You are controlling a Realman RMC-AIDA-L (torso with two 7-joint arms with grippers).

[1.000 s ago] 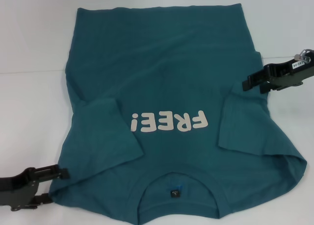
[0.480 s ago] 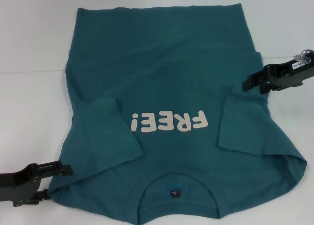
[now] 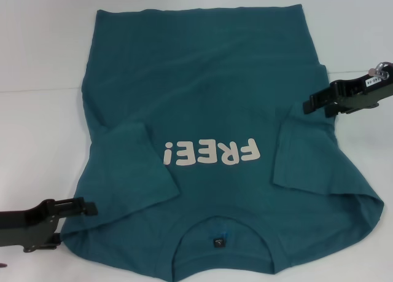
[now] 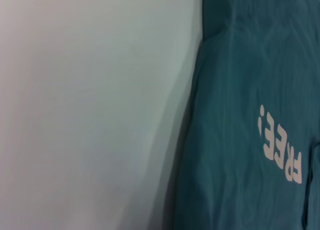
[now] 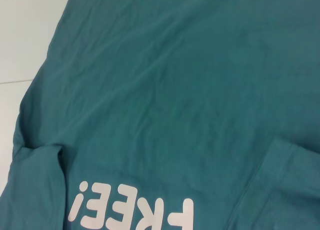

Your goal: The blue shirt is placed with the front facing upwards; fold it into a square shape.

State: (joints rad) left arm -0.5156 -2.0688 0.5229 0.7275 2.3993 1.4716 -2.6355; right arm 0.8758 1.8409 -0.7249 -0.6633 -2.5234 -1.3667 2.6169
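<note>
Overhead head view; close wrist views.

Matt woven-knit cloth throughout the blue shirt (image 3: 202, 91), soft and lightly creased, with shallow wrinkles across the body and along the folded-in sleeves. Smooth, flat white lettering (image 3: 211, 153) printed on the chest, slightly cleaner in sheen than the fabric around it. Ribbed knit at the collar (image 3: 222, 223), with a small dark tag (image 3: 217, 242) inside. Smooth, pale, matt surface on the table (image 3: 43, 54), faintly reflective near the shirt's edge in the left wrist view. Black, hard, matt plastic or metal on the left gripper (image 3: 77, 207) and the right gripper (image 3: 319, 104), with a small shiny metal fitting near the right wrist.
</note>
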